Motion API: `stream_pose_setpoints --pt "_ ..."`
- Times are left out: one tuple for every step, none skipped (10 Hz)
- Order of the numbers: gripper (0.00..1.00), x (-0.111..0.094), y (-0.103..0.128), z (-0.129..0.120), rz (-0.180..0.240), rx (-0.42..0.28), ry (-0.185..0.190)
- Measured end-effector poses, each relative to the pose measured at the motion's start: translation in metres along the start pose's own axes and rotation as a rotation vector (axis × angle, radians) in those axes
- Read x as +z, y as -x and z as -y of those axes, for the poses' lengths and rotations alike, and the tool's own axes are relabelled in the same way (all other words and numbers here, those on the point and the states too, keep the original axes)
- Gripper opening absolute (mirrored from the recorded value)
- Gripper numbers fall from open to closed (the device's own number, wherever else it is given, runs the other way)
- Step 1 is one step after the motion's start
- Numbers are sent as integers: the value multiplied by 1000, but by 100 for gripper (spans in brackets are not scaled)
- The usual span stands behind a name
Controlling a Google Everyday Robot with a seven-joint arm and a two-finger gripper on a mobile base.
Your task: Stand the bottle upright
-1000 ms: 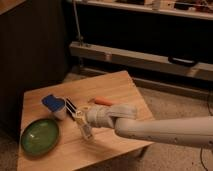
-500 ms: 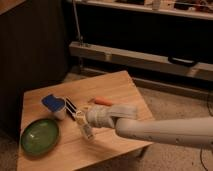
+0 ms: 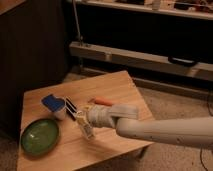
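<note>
A small pale cream bottle (image 3: 87, 129) lies tilted on the wooden table (image 3: 116, 89), just under the front of my wrist. My gripper (image 3: 72, 108) reaches in from the right and points up-left, between the bottle and the white container. Whether it touches the bottle does not show; part of the bottle is hidden by the wrist.
A green plate (image 3: 39, 136) sits at the table's front left. A white container with a blue top (image 3: 52, 105) stands just left of the gripper. A small orange stick (image 3: 102, 101) lies behind my wrist. A dark cabinet and a shelf rail stand behind the table.
</note>
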Motion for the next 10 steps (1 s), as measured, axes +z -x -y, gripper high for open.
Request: stream_pose_setpoints --pt "41 1 0 0 0 1 2" --pt "41 1 -2 0 -1 6 2" --pt "41 2 -3 0 -1 7 2" --pt "41 2 -4 0 -1 6 2" --pt "41 0 -4 1 -2 1 1" --pt "41 0 -3 1 -2 -1 1" --pt "41 -1 -3 1 -3 -4 2" --pt "41 -2 -3 0 -6 -6 2" --pt "41 -3 -2 0 -11 -9 2" --pt "41 -3 -1 0 -13 -11 3"
